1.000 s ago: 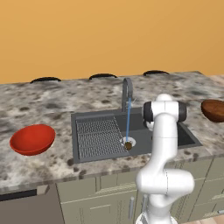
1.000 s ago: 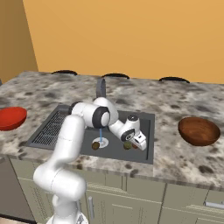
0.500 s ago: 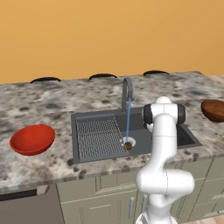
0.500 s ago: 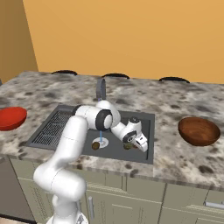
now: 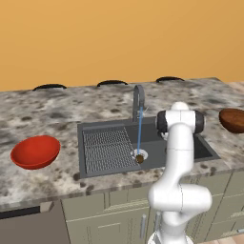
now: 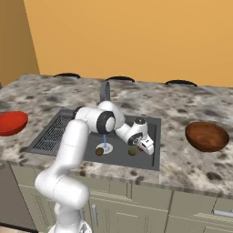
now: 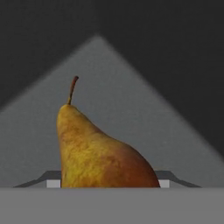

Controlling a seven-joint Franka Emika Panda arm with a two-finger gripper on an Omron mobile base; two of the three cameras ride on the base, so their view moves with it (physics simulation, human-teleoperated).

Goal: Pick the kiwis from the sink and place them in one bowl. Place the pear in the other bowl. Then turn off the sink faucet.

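Two small fruits are sitting on the floor of the dark grey recessed sink (image 6: pixel 152 125): a darker brown kiwi (image 6: pixel 99 151) by the pale drain under the blue stream, and an olive-green kiwi (image 6: pixel 132 150) just beside the gripper (image 6: pixel 149 148). The orange-tan stemmed pear (image 7: pixel 98 151) is filling the hand camera close up, in a sink corner. Fingers hidden, so cannot tell if they are parted or clamped. Both bowls, bright red (image 5: pixel 35 151) and dark reddish-brown (image 6: pixel 207 136), are waiting on the counter. Risk: the tapered pear rolling or slipping from an off-centre pinch, or the wrist hitting the sink wall.
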